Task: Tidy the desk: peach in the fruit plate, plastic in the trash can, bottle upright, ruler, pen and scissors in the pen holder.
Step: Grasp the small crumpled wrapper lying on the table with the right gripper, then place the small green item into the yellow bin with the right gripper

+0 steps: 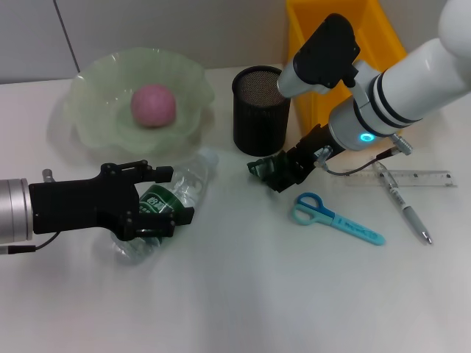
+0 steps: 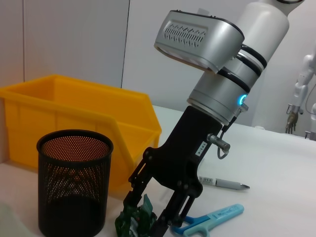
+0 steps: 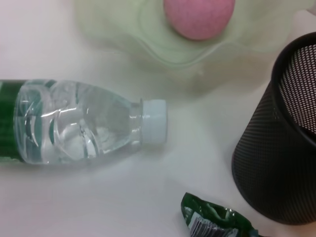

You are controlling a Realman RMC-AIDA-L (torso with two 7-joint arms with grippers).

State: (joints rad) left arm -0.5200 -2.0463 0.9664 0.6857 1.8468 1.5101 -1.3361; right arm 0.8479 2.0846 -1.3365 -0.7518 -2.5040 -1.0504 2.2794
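Observation:
A clear bottle (image 1: 193, 180) with a green label lies on its side on the desk; its white cap (image 3: 154, 121) points toward the pen holder. My left gripper (image 1: 163, 198) is open, its black fingers spread over the bottle's labelled middle. My right gripper (image 1: 271, 174) is open around a crumpled green plastic wrapper (image 1: 259, 168), low by the black mesh pen holder (image 1: 260, 110). The pink peach (image 1: 154, 104) rests in the pale green fruit plate (image 1: 96, 110). Blue scissors (image 1: 335, 219), a clear ruler (image 1: 412, 179) and a pen (image 1: 406, 212) lie flat to the right.
The yellow trash can (image 1: 309, 44) stands behind the pen holder, partly hidden by my right arm. The wrapper (image 2: 134, 219) and right gripper (image 2: 150, 217) are close beside the pen holder (image 2: 74, 182). The desk's near half is bare white surface.

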